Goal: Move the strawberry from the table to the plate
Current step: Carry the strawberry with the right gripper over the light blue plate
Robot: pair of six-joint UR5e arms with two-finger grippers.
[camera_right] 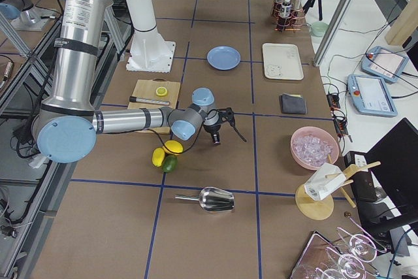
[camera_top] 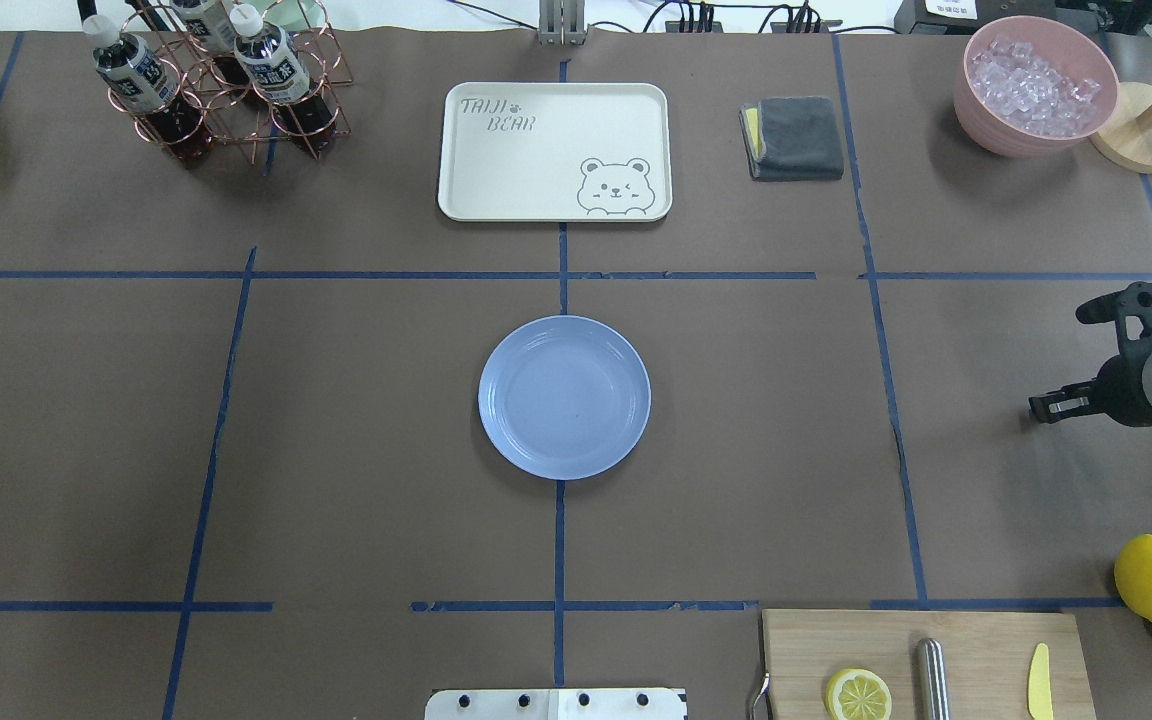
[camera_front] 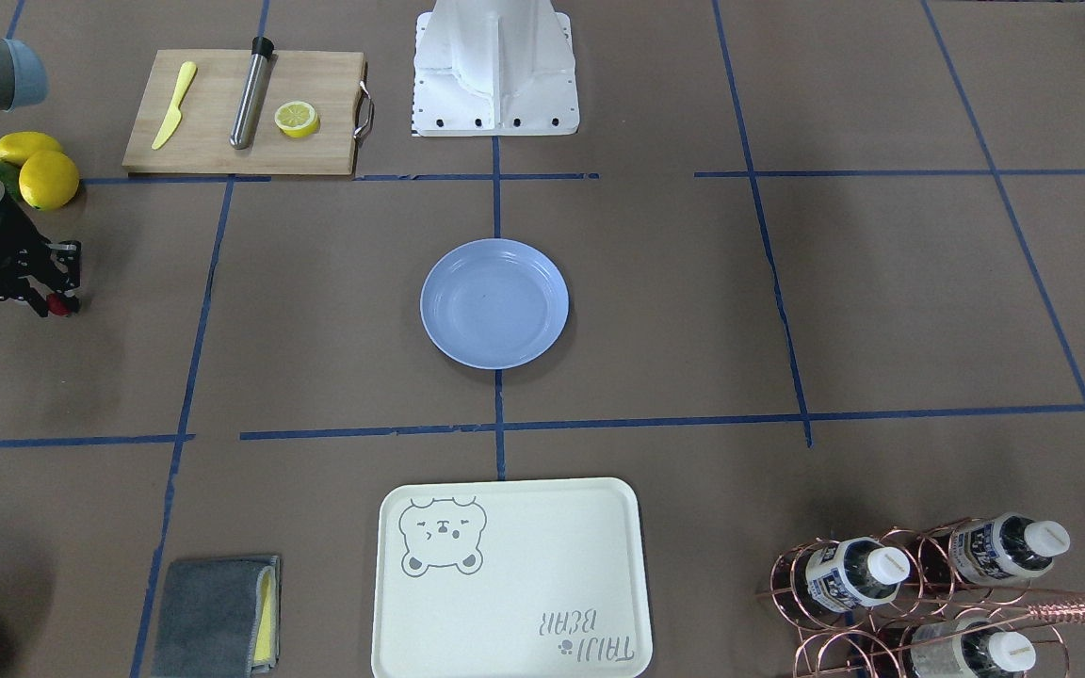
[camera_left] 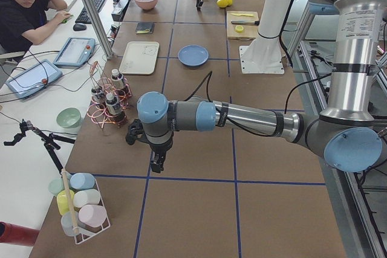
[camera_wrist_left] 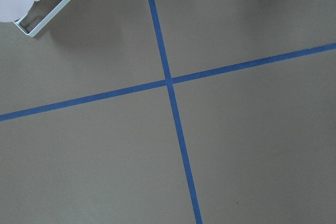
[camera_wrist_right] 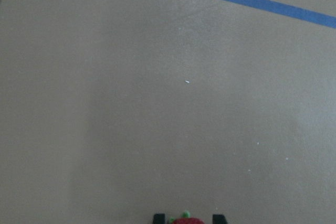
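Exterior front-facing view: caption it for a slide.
Right gripper holds the strawberry between its jaws, well clear of the empty blue plate.

White side desk w/ two tablets, keyboard, mouse — a person seated at it; metal frame post nr its edge.

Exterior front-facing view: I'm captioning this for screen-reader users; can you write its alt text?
At the view's left edge, the robot's right gripper holds a red strawberry at its fingertips, far from the empty light blue plate at the centre of the brown table. A cutting board with a lemon half lies beyond, a cream bear tray nearer.
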